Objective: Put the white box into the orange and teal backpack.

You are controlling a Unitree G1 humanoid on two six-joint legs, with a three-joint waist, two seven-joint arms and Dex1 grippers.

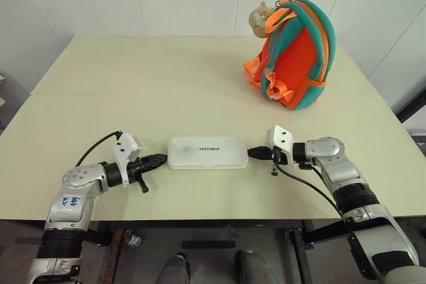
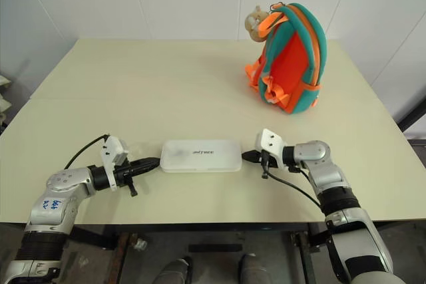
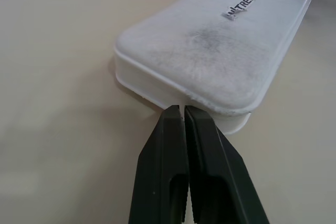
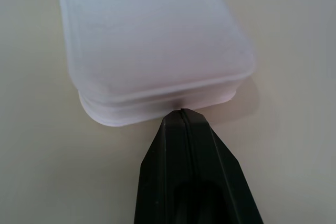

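Observation:
The white box (image 1: 208,152) lies flat on the table near its front edge, lettering up. My left gripper (image 1: 163,159) is shut, and its tips touch the box's left end (image 3: 210,51); the left wrist view has the fingertips (image 3: 173,116) meeting at the box's rim. My right gripper (image 1: 251,153) is also shut, its tip against the box's right end (image 4: 152,40). The box sits between the two grippers, with nothing between either pair of fingers. The orange and teal backpack (image 1: 296,54) stands upright at the back right, well away from both grippers.
A tan plush toy (image 1: 259,19) hangs at the backpack's top left. The cream table (image 1: 133,78) is bare between the box and the backpack. White walls stand behind the table's far edge.

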